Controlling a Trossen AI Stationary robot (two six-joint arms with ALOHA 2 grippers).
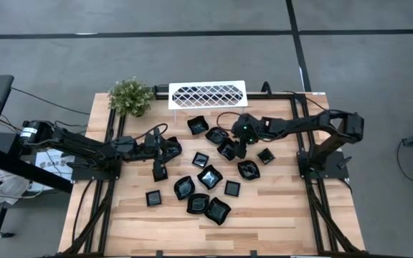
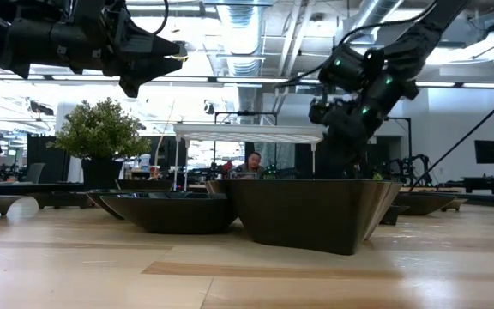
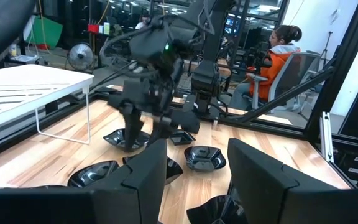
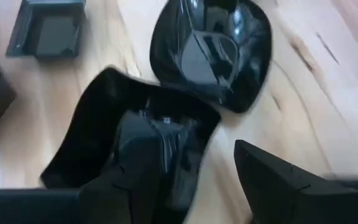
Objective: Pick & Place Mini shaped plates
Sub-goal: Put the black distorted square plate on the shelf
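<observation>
Plates (image 1: pixel 209 176): scattered mid-table, none in rack (image 1: pixel 207 94). Right gripper (image 1: pixel 239 147) open, one finger inside a plate (image 4: pixel 129 134). Left gripper (image 1: pixel 159 170) open, empty. Risk: glossy rim slips; neighbours get knocked

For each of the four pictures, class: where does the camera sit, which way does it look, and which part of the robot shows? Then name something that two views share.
High view: above the table, looking straight down; both arms, the mini shaped plates and the white rack show.
Low view: at table-top height, looking level across; arms come down from above.
Left wrist view: on the left arm, facing the right arm; left gripper in front.
Right wrist view: on the right arm, looking down at plates; right gripper, jaws open.
Shared: the potted plant shows in the high and low views.
</observation>
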